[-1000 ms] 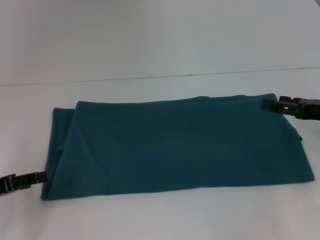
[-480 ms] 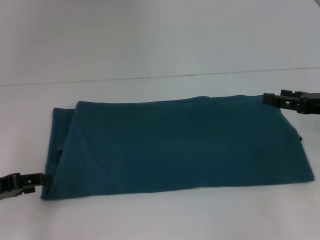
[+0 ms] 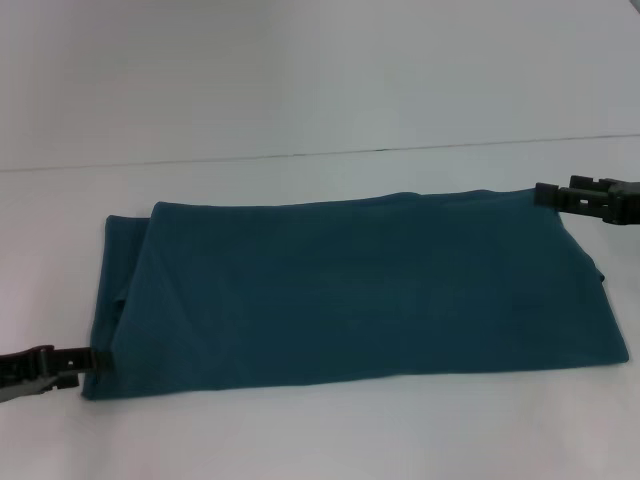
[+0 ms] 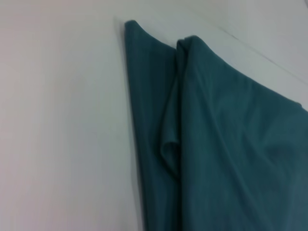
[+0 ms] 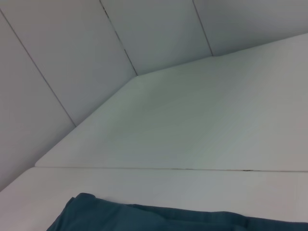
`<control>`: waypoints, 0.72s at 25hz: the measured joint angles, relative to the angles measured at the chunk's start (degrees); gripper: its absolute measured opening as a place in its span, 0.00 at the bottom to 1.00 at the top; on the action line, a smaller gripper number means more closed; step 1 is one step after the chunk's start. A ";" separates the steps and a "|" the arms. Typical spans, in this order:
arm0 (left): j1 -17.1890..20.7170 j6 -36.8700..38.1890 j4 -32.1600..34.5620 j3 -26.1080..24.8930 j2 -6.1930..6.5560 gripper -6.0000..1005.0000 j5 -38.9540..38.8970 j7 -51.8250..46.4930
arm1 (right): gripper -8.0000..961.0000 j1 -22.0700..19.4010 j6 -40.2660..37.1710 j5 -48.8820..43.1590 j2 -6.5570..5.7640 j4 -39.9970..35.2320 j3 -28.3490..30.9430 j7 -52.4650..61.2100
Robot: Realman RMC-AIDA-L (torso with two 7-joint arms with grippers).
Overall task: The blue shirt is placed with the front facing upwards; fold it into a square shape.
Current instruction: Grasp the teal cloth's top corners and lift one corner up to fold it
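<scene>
The blue shirt (image 3: 350, 290) lies folded into a long band on the table (image 3: 300, 440). Left gripper (image 3: 85, 357) touches its near-left corner, right gripper (image 3: 542, 193) its far-right corner; whether either's fingers are apart cannot be told.

Head view high, frontal; wrist views close (shared: blue shirt (image 3: 350, 290)).

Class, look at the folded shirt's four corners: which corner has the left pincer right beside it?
The near left corner of the blue shirt. The left pincer sits at that edge; the right pincer is at the far right corner.
</scene>
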 joint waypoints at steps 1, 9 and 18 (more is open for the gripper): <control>-0.06 0.00 0.00 0.43 0.00 0.67 0.08 0.02 | 0.96 -0.01 -0.01 0.00 -0.16 0.00 0.00 -0.03; -1.24 0.14 0.47 0.95 0.52 0.67 2.45 -0.60 | 0.96 0.14 -0.10 0.01 -1.35 0.00 0.00 0.43; -2.36 -0.56 0.50 2.85 0.57 0.67 4.55 -3.30 | 0.96 0.77 0.22 0.02 -1.90 -0.09 0.01 0.46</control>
